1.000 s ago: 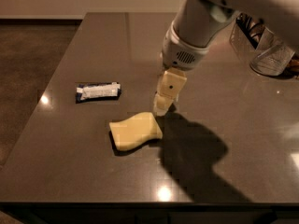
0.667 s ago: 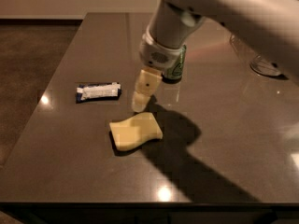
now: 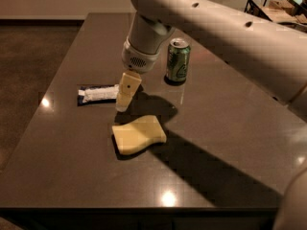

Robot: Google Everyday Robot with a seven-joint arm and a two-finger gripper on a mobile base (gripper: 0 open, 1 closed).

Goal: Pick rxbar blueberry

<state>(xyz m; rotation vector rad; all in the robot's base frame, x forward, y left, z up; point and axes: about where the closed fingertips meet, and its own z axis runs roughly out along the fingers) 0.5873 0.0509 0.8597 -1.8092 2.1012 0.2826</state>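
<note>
The rxbar blueberry lies flat on the dark table at the left, a dark blue wrapper with a pale centre panel. My gripper hangs from the white arm, pointing down, just to the right of the bar's right end and close above the table. It holds nothing that I can see. The pale yellow sponge lies just in front of the gripper.
A green soda can stands upright behind and to the right of the gripper. The white arm crosses the upper right of the view. The table's left edge is near the bar. A dark wire rack sits at the far right.
My gripper has moved left across the table, from above the sponge's right side to right beside the bar's right end. The arm no longer hides the green can.
</note>
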